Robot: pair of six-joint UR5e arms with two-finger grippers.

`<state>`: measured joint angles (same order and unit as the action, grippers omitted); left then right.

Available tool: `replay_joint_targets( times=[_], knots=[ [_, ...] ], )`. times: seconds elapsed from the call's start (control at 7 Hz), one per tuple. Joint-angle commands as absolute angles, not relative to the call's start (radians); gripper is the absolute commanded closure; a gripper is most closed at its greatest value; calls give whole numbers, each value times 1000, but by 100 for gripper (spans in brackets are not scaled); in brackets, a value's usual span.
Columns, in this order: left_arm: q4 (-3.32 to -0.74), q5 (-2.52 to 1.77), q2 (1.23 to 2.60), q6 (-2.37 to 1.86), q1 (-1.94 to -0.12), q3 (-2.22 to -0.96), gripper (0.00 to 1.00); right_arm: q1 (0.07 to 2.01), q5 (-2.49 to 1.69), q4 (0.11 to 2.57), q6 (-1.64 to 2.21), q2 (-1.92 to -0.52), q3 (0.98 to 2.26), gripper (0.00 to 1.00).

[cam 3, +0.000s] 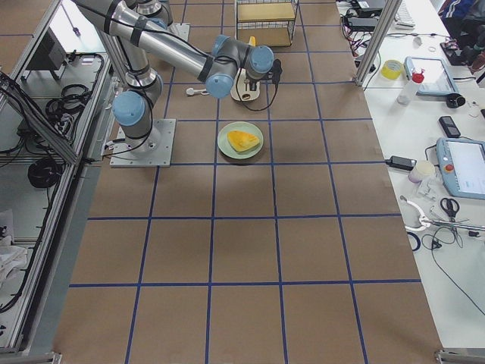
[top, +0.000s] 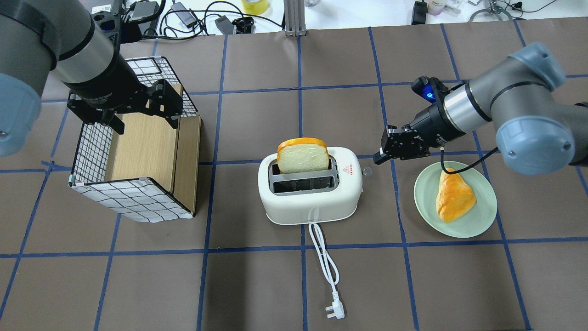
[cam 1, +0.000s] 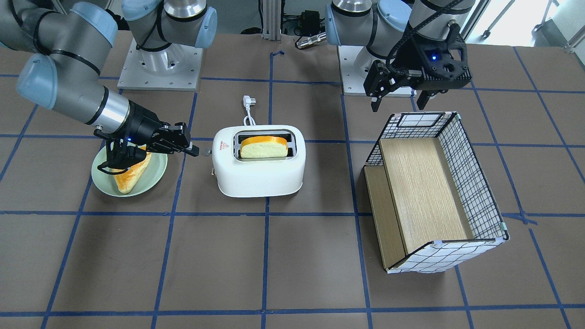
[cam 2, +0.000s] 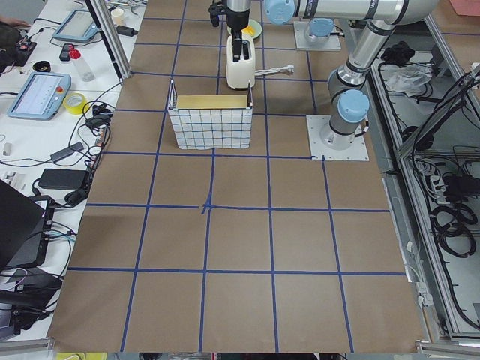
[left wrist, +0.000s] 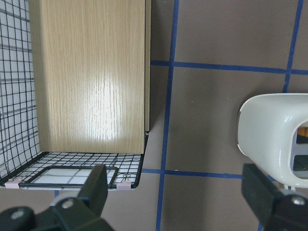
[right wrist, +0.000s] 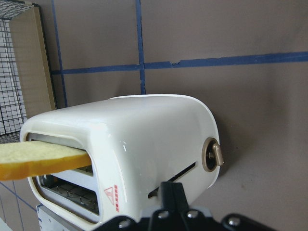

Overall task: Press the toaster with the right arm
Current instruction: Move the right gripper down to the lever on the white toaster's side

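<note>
While the white toaster (cam 1: 258, 171) is sitting in the middle of the brown tabletop (cam 1: 311, 256), we're seeing the right gripper (cam 1: 194, 150) pointing at its end face with the fingers pressed together into one tip. In the right wrist view that tip is lining up low against the end with the slanted slot, just beside the little round knob (right wrist: 213, 156), but we're not managing to tell whether it's actually touching. A slice of bread (top: 303, 156) is standing up in the slot farther from the robot, sticking well above the top. The red triangle mark (top: 350, 168) is sitting on the top at the end facing the right gripper. The white cord (top: 324, 257) is trailing toward the robot, and its plug (top: 334, 312) is lying on the tabletop. Just beside the toaster on the robot's right, a pale green plate (top: 477, 225) is carrying a wedge of bread (top: 452, 197), and in the front-facing view the right arm is reaching in above it. Over on the other side, the left gripper (top: 144, 122) is hovering with its fingers spread wide, up over the checked wire box (top: 92, 151) with the wooden boards inside. It's hanging around the end nearer the robot and staying well apart from the toaster.
</note>
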<state>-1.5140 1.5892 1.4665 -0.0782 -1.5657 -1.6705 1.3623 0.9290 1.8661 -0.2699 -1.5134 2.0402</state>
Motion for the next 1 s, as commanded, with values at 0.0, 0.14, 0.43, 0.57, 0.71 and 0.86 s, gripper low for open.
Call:
replay_joint_targets(
  times=[0.0, 0.14, 0.43, 0.57, 0.71, 0.86],
  knots=[
    [-1514, 1589, 1466, -78, -1566, -1671, 0, 1362, 927, 1902, -271, -1508, 2071, 100],
    [-1514, 1588, 1466, -78, -1566, -1671, 0, 1362, 927, 1902, -270, -1508, 2069, 100],
    [-1514, 1589, 1466, -78, -1566, -1671, 0, 1364, 928, 1899, -250, -1517, 2039, 100],
    [-1514, 1589, 1466, -78, -1566, -1671, 0, 1364, 919, 1898, -244, -1522, 2016, 100],
    [-1514, 1589, 1466, -78, -1566, -1671, 0, 1367, 899, 1896, -247, -1526, 2025, 100],
    [-1514, 1589, 1466, -78, -1566, -1671, 0, 1376, 902, 1893, -244, -1526, 2037, 100]
  ],
)
